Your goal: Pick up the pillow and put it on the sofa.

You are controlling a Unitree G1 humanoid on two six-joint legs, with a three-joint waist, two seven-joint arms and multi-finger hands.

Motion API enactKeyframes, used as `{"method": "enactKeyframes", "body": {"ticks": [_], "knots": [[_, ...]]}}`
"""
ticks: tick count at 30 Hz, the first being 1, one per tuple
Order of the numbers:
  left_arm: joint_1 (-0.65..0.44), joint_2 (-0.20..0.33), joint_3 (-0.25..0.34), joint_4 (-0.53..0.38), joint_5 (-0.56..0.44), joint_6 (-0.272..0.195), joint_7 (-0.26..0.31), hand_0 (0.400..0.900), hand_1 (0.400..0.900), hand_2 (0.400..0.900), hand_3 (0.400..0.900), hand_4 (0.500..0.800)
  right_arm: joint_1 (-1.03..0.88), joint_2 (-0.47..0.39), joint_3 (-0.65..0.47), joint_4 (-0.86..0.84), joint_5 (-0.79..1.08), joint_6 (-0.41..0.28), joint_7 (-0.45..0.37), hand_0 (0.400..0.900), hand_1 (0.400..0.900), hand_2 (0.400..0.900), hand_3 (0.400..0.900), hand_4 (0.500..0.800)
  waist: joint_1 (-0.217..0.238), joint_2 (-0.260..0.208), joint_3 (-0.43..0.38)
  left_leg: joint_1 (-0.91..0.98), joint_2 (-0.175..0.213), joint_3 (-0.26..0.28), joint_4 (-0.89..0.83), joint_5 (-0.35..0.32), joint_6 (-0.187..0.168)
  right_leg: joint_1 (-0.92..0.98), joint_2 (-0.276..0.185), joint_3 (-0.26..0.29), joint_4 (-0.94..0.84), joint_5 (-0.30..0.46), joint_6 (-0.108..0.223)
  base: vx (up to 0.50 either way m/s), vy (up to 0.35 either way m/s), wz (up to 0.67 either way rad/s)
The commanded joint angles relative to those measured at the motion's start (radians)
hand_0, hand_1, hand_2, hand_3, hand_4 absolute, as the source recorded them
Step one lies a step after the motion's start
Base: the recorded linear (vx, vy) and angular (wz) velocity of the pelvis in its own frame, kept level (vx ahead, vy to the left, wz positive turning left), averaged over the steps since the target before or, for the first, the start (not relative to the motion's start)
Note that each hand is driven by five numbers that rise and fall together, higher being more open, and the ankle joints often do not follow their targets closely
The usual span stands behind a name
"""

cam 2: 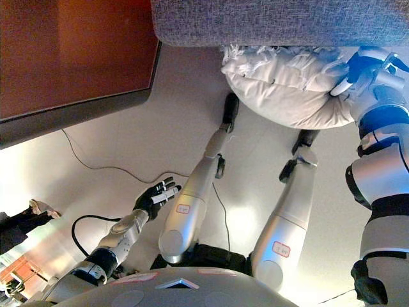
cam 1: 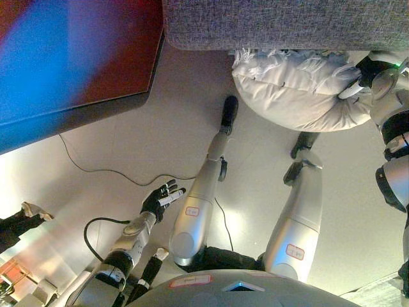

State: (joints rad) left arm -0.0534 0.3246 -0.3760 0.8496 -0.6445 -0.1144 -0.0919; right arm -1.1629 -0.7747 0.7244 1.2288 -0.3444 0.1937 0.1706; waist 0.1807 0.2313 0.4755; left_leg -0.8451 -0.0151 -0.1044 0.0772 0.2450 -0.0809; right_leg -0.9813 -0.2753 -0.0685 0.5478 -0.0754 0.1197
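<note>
A white pillow (cam 2: 287, 86) is seen at one o'clock, raised off the pale floor (cam 2: 115, 144) and touching the front edge of the grey sofa (cam 2: 281, 22). Its right end is gripped by the right hand (cam 2: 361, 73), fingers curled into the fabric. The left hand (cam 2: 155, 196) is held at seven o'clock, fingers spread, nothing held. A dark-edged table (cam 2: 77, 118) is noted at ten o'clock

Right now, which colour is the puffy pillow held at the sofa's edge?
The puffy fringed pillow is white; the right eye view shows it best.
</note>
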Motion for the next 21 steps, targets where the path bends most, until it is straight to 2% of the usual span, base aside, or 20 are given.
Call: {"method": "enactKeyframes", "body": {"ticks": [1,4,9,12,18,21], "knots": [[0.120,0.075,-0.012,-0.027,-0.001,-0.014,-0.011,0.900,0.900,0.900,0.900,0.800,-0.193,-0.109,0.061,-0.065,0.037,-0.129,-0.019,0.400,0.400,0.400,0.400,0.500,0.011,0.101,0.045,0.052,0.049,0.021,0.081,-0.103,0.005,0.087,-0.025,0.020,-0.250,0.178,0.037,0.00,0.032,-0.08],[0.119,0.081,-0.010,-0.037,-0.007,-0.006,-0.015,0.900,0.900,0.900,0.900,0.800,-0.173,-0.119,0.039,-0.077,0.063,-0.152,-0.007,0.400,0.400,0.400,0.400,0.500,0.004,0.091,0.045,0.078,0.054,0.033,0.079,-0.108,0.002,0.114,-0.029,0.007,-0.264,0.184,0.038,0.00,0.009,-0.05],[0.116,0.084,0.013,-0.002,0.004,-0.001,-0.028,0.900,0.900,0.900,0.900,0.800,-0.117,-0.130,0.008,-0.099,0.100,-0.190,0.047,0.400,0.400,0.400,0.400,0.500,-0.008,0.061,0.045,0.141,0.061,0.048,0.076,-0.123,0.000,0.183,-0.034,-0.022,-0.289,0.191,0.039,0.02,-0.022,-0.07],[0.105,0.083,0.030,0.034,0.021,0.001,-0.039,0.900,0.900,0.900,0.900,0.800,-0.068,-0.131,-0.021,-0.105,0.153,-0.215,0.087,0.400,0.400,0.400,0.400,0.500,-0.014,0.032,0.045,0.200,0.071,0.058,0.057,-0.127,-0.003,0.247,-0.036,-0.046,-0.318,0.199,0.041,0.04,-0.072,-0.06],[0.083,0.076,0.072,0.101,0.054,0.033,-0.053,0.900,0.900,0.900,0.900,0.800,0.057,-0.139,-0.108,-0.165,0.278,-0.247,0.161,0.400,0.400,0.400,0.400,0.500,-0.028,-0.030,0.044,0.349,0.091,0.087,0.008,-0.137,-0.006,0.399,-0.038,-0.085,-0.358,0.199,0.048,0.05,-0.063,-0.07],[0.071,0.078,0.096,0.149,0.081,0.050,-0.060,0.900,0.900,0.900,0.900,0.800,0.144,-0.139,-0.169,-0.207,0.318,-0.264,0.193,0.400,0.400,0.400,0.400,0.500,-0.035,-0.071,0.017,0.414,0.098,0.099,0.007,-0.154,-0.005,0.470,-0.032,-0.101,-0.363,0.188,0.047,0.10,-0.083,-0.01]]}}
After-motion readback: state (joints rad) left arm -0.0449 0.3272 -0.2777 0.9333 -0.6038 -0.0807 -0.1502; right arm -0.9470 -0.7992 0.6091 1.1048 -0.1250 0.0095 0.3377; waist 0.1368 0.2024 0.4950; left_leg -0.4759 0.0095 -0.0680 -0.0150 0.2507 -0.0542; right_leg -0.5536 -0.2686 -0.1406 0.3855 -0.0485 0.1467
